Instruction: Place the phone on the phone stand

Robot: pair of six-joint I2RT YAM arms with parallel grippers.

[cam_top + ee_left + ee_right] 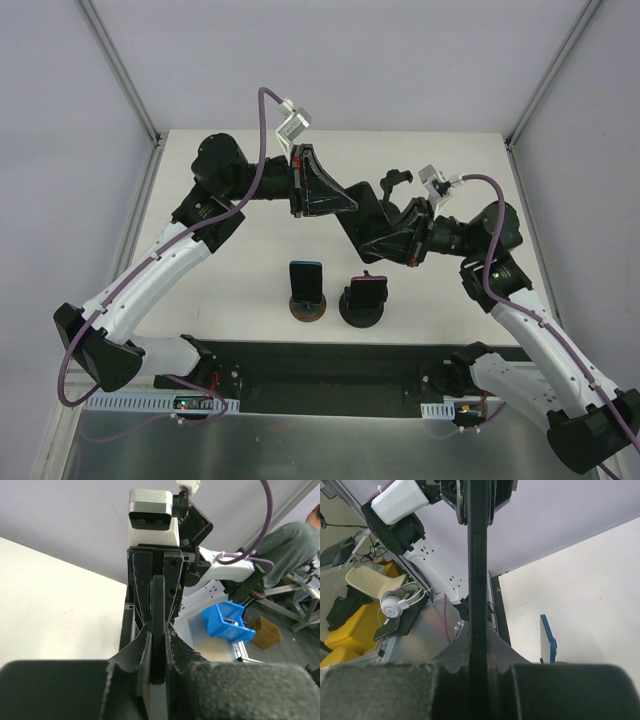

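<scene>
Raised above the white table [230, 260], the left gripper [158, 645] is clamped narrow on one end of a thin dark phone [158, 600], seen edge-on, and the right gripper [479, 637] pinches the other end, so the phone hangs between them. Below, a blue phone [306, 280] stands upright on a brown stand [308, 310], and just right of it a pink-edged phone [366, 292] sits on a black stand [362, 315].

Black phone [479, 555], white table [250, 270] (purple cables [262, 130]).
</scene>
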